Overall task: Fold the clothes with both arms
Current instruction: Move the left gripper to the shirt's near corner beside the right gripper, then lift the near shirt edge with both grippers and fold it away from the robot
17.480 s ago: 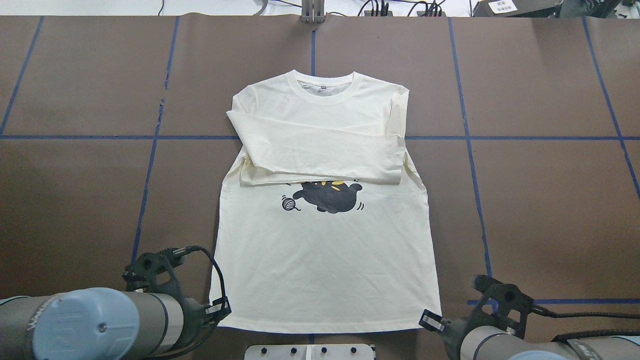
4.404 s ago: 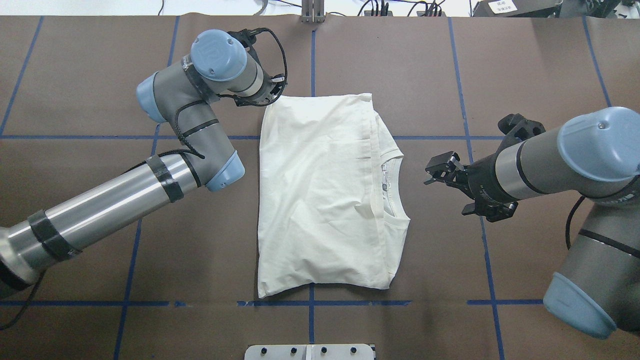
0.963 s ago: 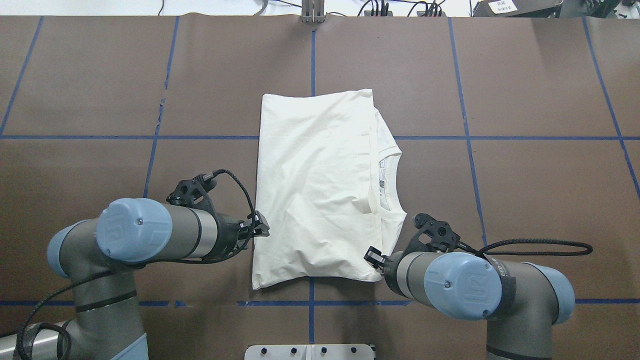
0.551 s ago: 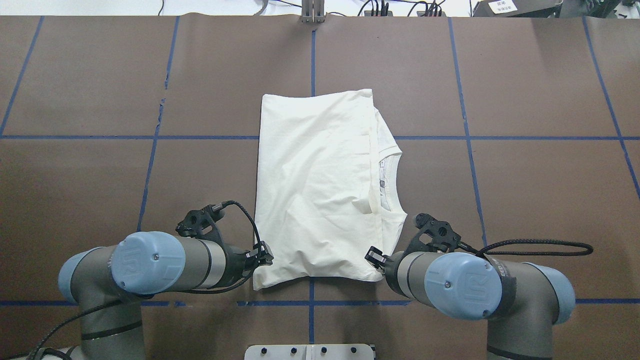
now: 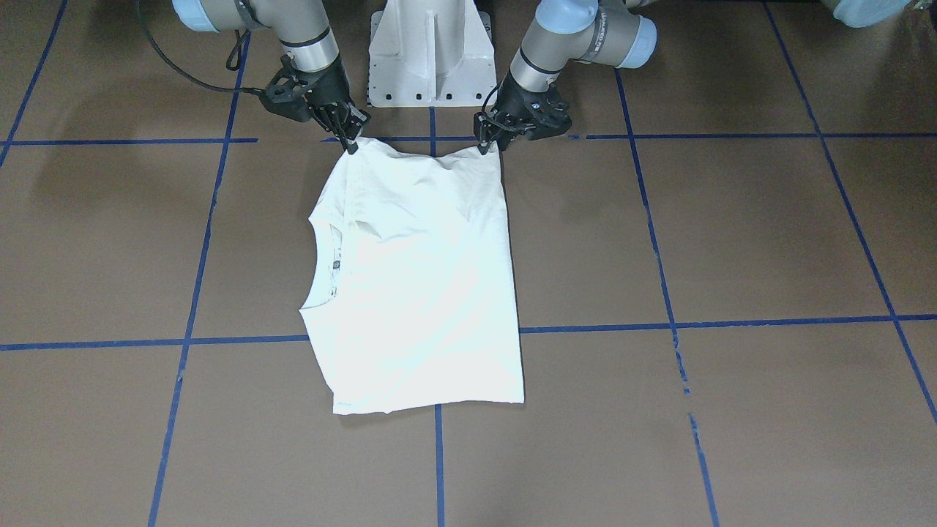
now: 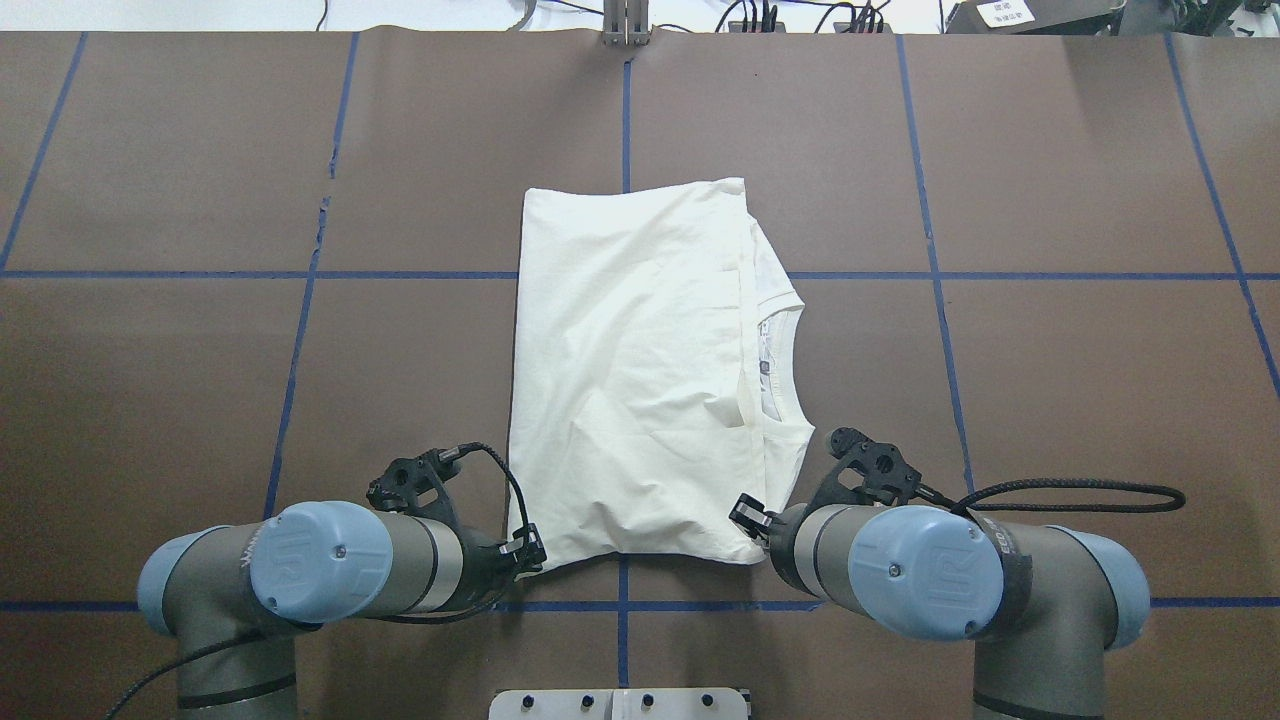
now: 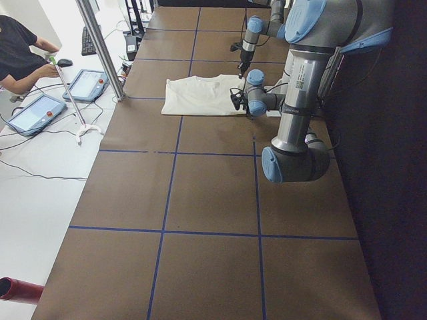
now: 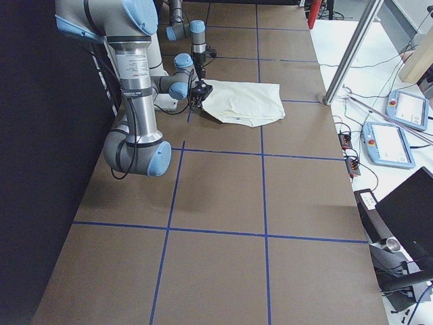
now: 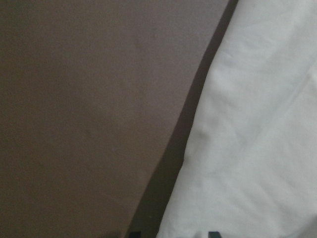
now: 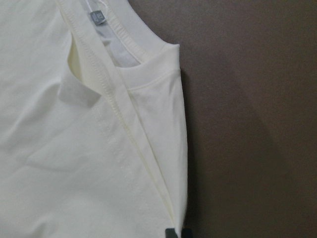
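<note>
At mid-tabletop, straight ahead of the robot: T-shirt, cream, folded to a long rectangle, print hidden. Collar exposed along the robot's-right edge, beside a loose folded-over layer. Near edge sagging between two corners drawn toward the arms; far edge flat on the tabletop.

Near-right corner: right jaws almost closed, pinched on the hem edge, fingertips close together in the wrist view.
Near-left corner: left jaws at the cloth's corner, dark ends apart in the wrist view with the cloth edge between them. Not yet clamped: still closing.

Behind the corners: right arm and left arm, wrists low, either side of the white pedestal.

Hazards, as judged:
- Loss of the left corner on lifting, from a shallow or unfinished bite; result, a skewed one-sided fold.
- Pick-up of the top layer only, from stacked layers at each corner; lower layers left behind.
- Unequal travel of the two arms; diagonal crease, mismatched edges.
- Dragging of the whole garment across the smooth tabletop, from too low a carry.
- Slippage of the loose layer beside the collar.
</note>
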